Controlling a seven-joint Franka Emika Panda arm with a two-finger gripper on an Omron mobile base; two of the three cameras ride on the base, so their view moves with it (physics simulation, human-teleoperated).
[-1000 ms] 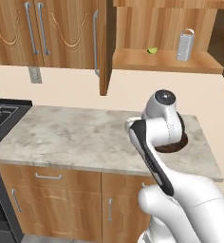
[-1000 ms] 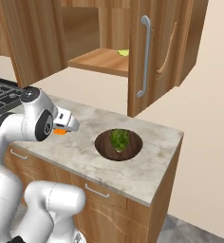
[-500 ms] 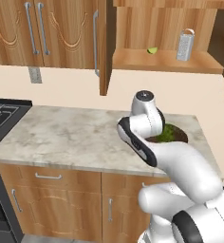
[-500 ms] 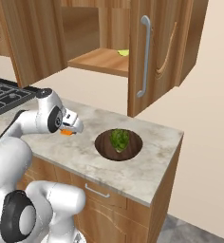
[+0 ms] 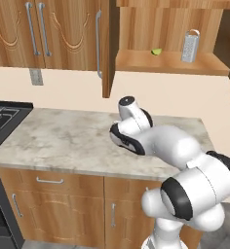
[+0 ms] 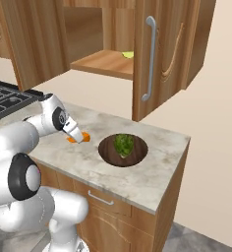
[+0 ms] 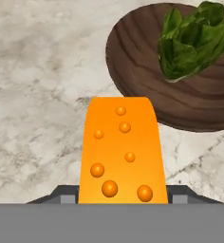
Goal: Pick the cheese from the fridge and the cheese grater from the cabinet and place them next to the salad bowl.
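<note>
Gripper [image 6: 80,138] is found clamped on the cheese [image 7: 121,152], which is held low over the marble counter [image 7: 33,85]. Just ahead and to one side of the fingertips sits the salad bowl [image 6: 140,152], close but not touching. Risk is judged as follows: a release from height could tip the wedge against the bowl rim. Further off, the cheese grater [image 5: 189,46] is seen uncollected in the cabinet [image 5: 170,61].

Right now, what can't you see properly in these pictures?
- The hand: in the right base view its fingertips are too small to tell apart.
- Salad bowl: the right edge cuts it off in the hand view; the arm hides it in the left base view.
- Cheese grater: holes too small in the left base view.
</note>
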